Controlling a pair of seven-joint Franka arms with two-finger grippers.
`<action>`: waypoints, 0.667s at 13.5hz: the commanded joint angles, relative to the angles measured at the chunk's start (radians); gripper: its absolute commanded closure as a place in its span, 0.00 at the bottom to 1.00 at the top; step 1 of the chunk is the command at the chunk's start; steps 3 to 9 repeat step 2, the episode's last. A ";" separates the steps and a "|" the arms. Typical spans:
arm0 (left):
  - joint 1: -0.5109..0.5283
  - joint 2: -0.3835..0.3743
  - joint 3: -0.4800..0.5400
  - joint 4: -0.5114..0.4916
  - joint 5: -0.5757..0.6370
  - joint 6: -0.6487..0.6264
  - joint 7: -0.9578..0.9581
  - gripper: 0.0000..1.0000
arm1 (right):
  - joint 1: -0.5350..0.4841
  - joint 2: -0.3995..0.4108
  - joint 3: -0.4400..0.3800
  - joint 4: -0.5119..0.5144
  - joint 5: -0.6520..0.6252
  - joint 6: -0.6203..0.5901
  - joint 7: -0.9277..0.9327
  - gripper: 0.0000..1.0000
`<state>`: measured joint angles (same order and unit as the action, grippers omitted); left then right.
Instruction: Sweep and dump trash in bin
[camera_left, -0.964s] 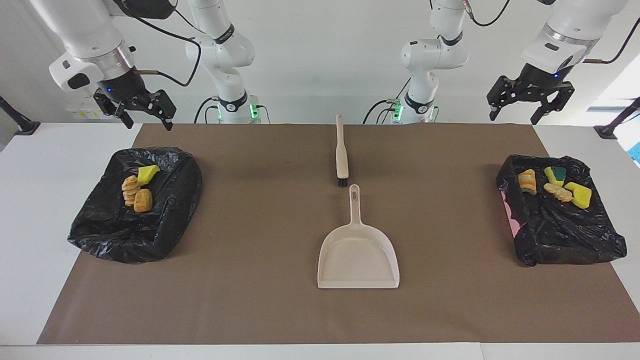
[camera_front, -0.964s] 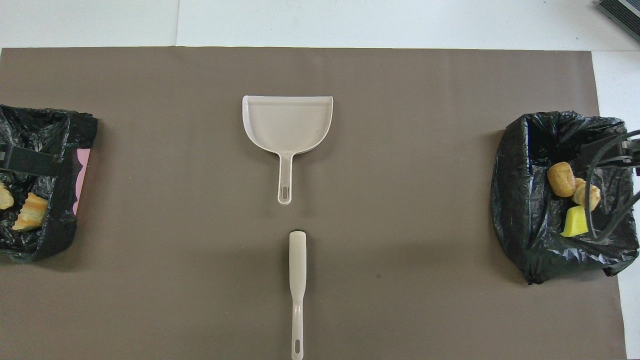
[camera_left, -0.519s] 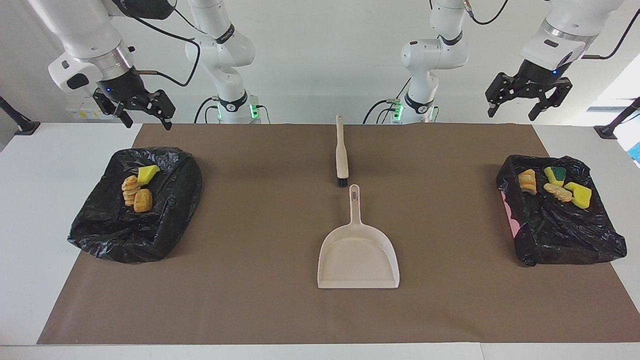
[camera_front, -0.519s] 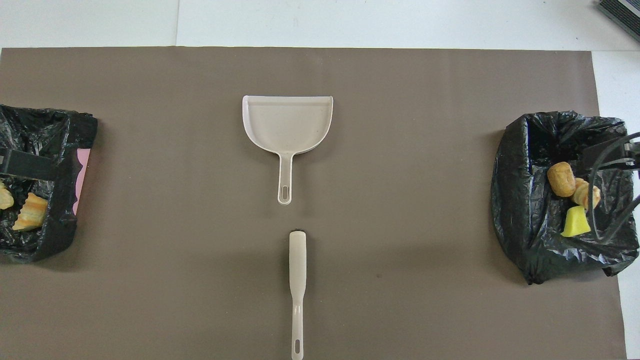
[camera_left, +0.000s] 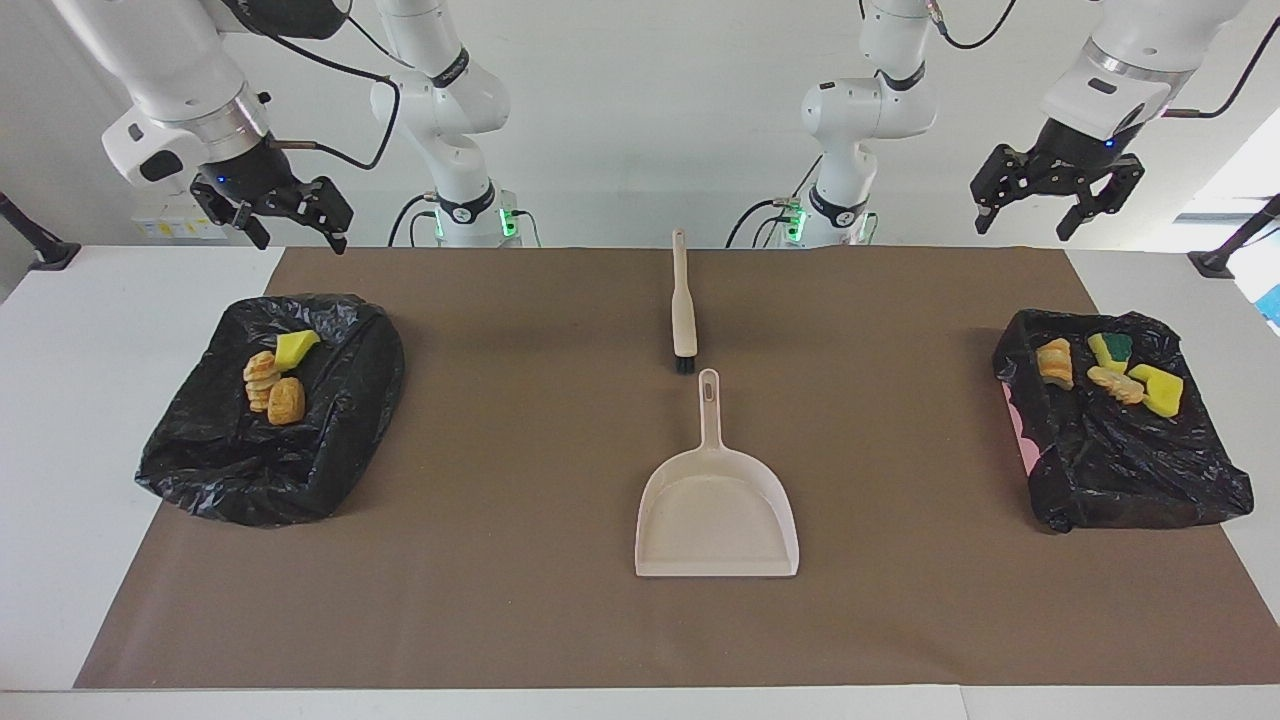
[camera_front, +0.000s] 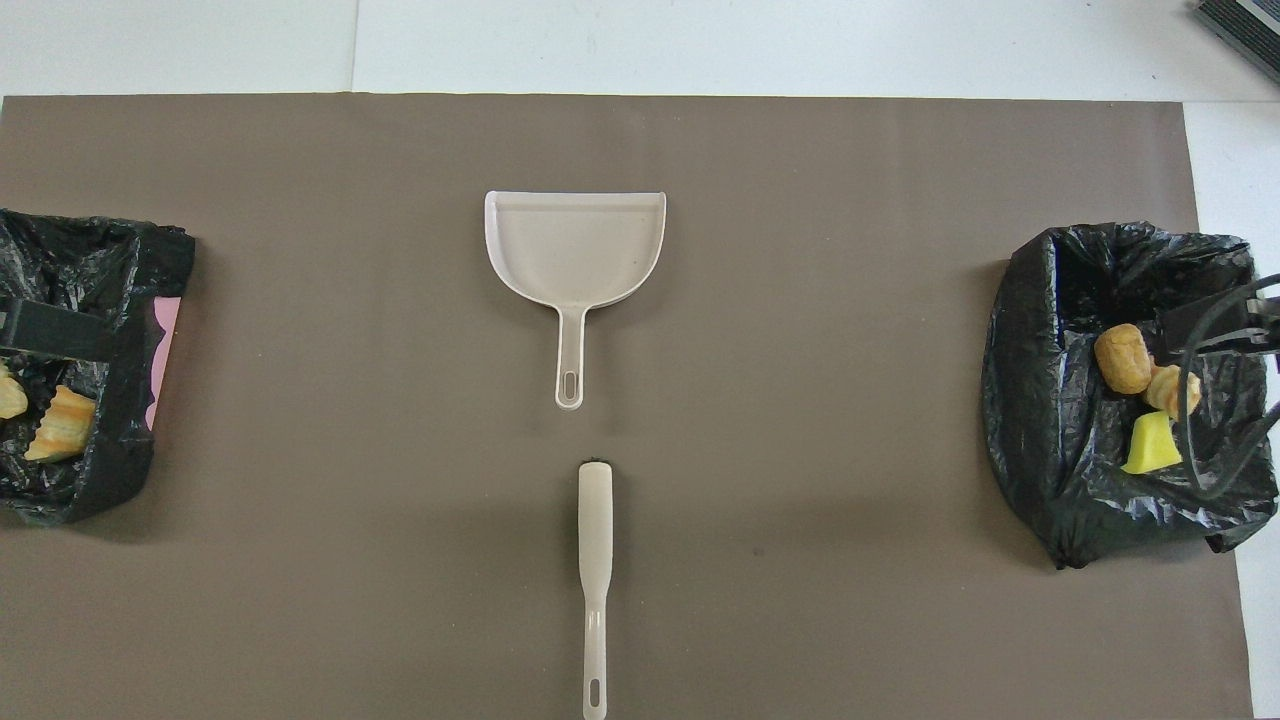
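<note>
Two lined bins (camera_left: 275, 415) (camera_left: 1120, 435), brown mat (camera_left: 560, 620), white table (camera_left: 60, 400)

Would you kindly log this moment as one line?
trash: in both bins | dustpan, brush: lying on mat, untouched | left hand: open, raised | right hand: open, raised

Both bin liners (camera_left: 270, 455) are crinkly glossy black plastic, the dustpan (camera_left: 717, 510) and brush (camera_left: 683, 305) look like smooth matt beige plastic, and the mat (camera_left: 500, 560) is flat matt brown paper.
</note>
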<state>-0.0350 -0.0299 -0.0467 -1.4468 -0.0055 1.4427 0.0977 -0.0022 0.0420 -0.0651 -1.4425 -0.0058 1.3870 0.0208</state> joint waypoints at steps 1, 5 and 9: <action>-0.019 -0.021 0.021 -0.017 -0.016 -0.008 -0.003 0.00 | 0.002 -0.013 0.002 -0.009 -0.010 0.033 -0.004 0.00; -0.017 -0.021 0.019 -0.018 -0.014 -0.008 -0.003 0.00 | 0.004 -0.013 0.002 -0.010 -0.010 0.035 -0.001 0.00; -0.017 -0.021 0.019 -0.018 -0.014 -0.008 -0.003 0.00 | 0.004 -0.013 0.002 -0.010 -0.010 0.035 -0.001 0.00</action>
